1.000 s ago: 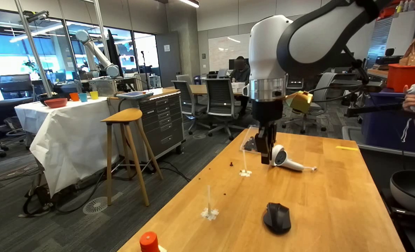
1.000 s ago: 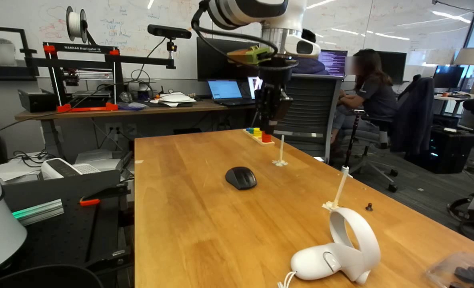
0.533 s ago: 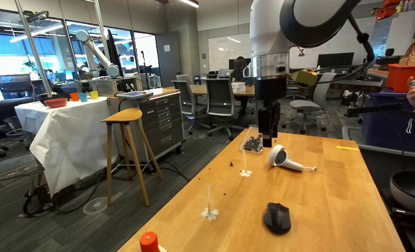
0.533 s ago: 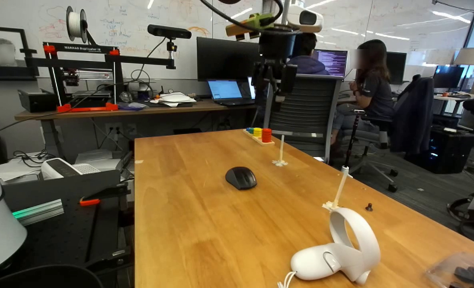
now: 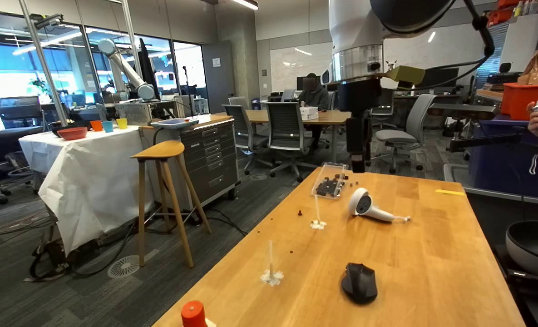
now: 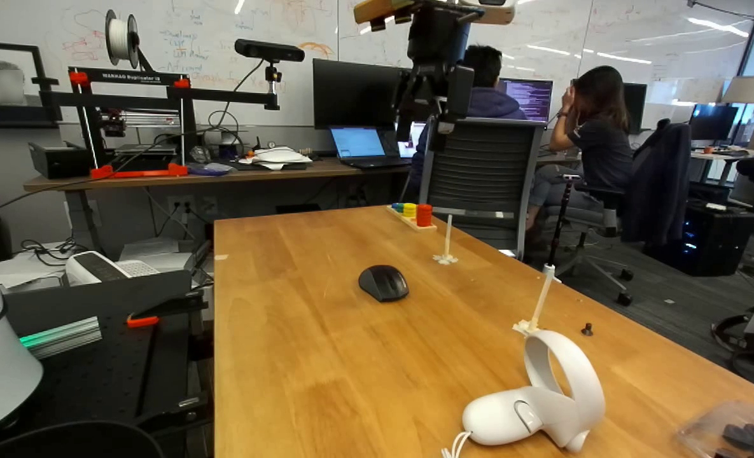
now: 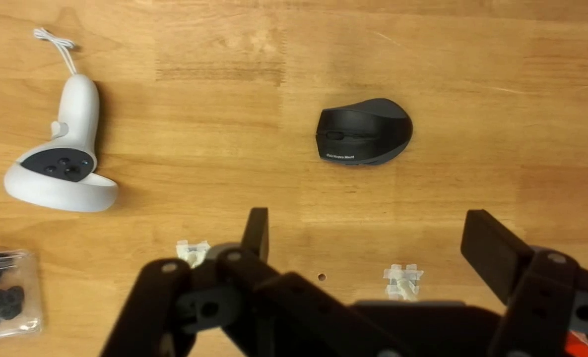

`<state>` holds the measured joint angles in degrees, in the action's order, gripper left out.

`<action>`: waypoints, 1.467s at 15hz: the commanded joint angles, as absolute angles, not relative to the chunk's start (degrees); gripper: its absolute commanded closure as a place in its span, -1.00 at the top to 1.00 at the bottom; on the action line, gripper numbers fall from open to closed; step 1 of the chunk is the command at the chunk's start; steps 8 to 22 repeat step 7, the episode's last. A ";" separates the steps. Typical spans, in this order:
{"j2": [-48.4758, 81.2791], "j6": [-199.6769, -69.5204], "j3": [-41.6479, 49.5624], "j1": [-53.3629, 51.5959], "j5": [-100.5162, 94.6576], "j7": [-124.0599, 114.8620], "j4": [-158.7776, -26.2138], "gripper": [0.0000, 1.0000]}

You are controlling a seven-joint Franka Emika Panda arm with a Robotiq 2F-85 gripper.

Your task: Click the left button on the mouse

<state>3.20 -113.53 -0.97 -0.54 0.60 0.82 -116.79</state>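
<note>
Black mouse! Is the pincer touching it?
Apart. In both exterior views, the pincer hangs high in the air, while the mouse lies on the table, with a wide gap between them.

Black wireless mouse (image 7: 365,131), right way up

Lies flat on the worktop (image 7: 224,124), well in from its edges in both exterior views, with the front to the left in the wrist view. Has a black top shell, blunt at the front and rounded at the back, with dark grey flanks. Bears the left button (image 7: 341,148) just below the scroll wheel (image 7: 334,135) in the wrist view, in the same black, with white lettering (image 7: 340,157) along the outer edge.
</note>
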 commanded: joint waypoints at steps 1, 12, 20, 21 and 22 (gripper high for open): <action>3.10 -113.24 -0.89 -0.60 0.60 0.89 -116.69 1.00; 3.04 -112.92 -0.89 -0.59 0.60 0.97 -116.69 1.00; 3.04 -112.92 -0.89 -0.59 0.60 0.97 -116.69 1.00; 3.04 -112.92 -0.89 -0.59 0.60 0.97 -116.69 1.00; 3.04 -112.92 -0.89 -0.59 0.60 0.97 -116.69 1.00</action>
